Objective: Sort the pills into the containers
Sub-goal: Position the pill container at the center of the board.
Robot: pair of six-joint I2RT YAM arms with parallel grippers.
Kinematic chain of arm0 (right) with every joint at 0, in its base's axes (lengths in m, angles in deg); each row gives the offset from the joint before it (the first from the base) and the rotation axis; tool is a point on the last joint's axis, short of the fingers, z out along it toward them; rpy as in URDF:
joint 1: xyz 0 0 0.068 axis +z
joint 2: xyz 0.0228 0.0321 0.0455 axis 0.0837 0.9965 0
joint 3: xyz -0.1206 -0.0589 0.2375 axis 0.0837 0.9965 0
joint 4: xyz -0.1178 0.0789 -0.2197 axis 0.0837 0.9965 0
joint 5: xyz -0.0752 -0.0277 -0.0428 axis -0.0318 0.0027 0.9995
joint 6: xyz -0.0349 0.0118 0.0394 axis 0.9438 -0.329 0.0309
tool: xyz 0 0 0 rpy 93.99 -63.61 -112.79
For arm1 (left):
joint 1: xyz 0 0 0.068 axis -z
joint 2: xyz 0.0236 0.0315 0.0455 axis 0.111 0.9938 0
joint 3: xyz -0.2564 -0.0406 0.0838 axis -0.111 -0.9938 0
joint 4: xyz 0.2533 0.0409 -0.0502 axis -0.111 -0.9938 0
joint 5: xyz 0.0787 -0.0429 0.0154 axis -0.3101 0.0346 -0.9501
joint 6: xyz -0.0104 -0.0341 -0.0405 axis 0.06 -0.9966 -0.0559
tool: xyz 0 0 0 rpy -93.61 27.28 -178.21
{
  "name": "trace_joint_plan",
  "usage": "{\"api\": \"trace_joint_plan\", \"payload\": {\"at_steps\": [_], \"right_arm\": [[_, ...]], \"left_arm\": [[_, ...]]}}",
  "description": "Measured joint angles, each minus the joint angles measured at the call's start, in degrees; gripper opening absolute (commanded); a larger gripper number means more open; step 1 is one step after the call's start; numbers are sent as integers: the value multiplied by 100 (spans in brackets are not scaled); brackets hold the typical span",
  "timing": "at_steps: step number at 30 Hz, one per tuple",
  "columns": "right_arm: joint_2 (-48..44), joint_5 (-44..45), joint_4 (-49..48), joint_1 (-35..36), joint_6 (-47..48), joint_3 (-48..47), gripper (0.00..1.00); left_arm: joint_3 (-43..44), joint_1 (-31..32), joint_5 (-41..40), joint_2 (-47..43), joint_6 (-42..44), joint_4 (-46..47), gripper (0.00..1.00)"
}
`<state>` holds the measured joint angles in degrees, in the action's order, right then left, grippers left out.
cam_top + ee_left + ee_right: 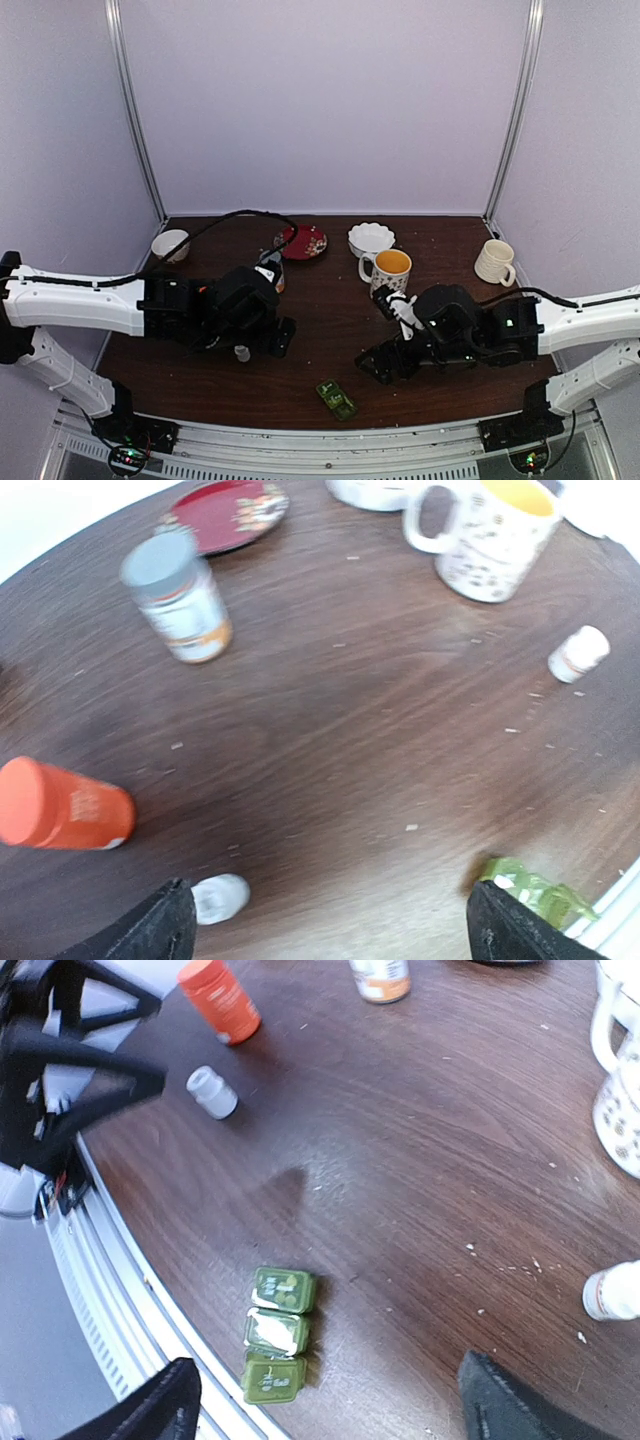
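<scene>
Top external | pill box point(337, 399) long axis diagonal, far-left to near-right | left hand point(330, 925) wide | right hand point(325, 1405) wide

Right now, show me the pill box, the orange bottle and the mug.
pill box point(277, 1333), right wrist view, on its middle lid.
orange bottle point(68, 806), left wrist view, on its side wall.
mug point(497, 546), left wrist view, on its patterned wall.

We see a dark-green pill box point(277, 1335), orange bottle point(220, 1000), red patterned plate point(225, 510), speckled white mug point(495, 550) and dark-brown table point(350, 740).
</scene>
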<state>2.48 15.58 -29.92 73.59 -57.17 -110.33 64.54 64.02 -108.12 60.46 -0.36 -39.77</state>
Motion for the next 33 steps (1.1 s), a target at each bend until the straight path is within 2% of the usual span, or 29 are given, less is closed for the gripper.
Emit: {"api": "trace_joint_plan", "payload": {"at_steps": [4, 9, 13, 17, 20, 24, 29, 32, 33], "right_arm": [[544, 87, 345, 313, -79, -640, 79], [1349, 142, 695, 623, -181, -1163, 78], [1891, 157, 1032, 863, -258, -1316, 75], [2245, 157, 1287, 1010, -385, -1338, 67], [2415, 179, 1392, 1043, -459, -1408, 57], [2632, 258, 1449, 1047, -529, -1552, 33], [2811, 356, 1495, 1047, -525, -1735, 11], [2815, 435, 1499, 1047, -531, -1766, 0], [2815, 472, 1504, 1047, -527, -1768, 0]], "left_arm": [[-249, -321, -101, -400, -66, -326, 98], [-619, -708, -170, -988, -107, -752, 98], [-841, -745, -186, -1464, -151, -892, 98], [-1117, -745, -195, -1779, -267, -911, 98], [-1287, -745, -210, -1928, -334, -955, 98], [-1344, -745, -258, -2096, -391, -1102, 97], [-1346, -745, -269, -2273, -452, -1200, 98], [-1405, -745, -267, -2371, -501, -1202, 98], [-1436, -745, -267, -2402, -518, -1207, 98]]}}
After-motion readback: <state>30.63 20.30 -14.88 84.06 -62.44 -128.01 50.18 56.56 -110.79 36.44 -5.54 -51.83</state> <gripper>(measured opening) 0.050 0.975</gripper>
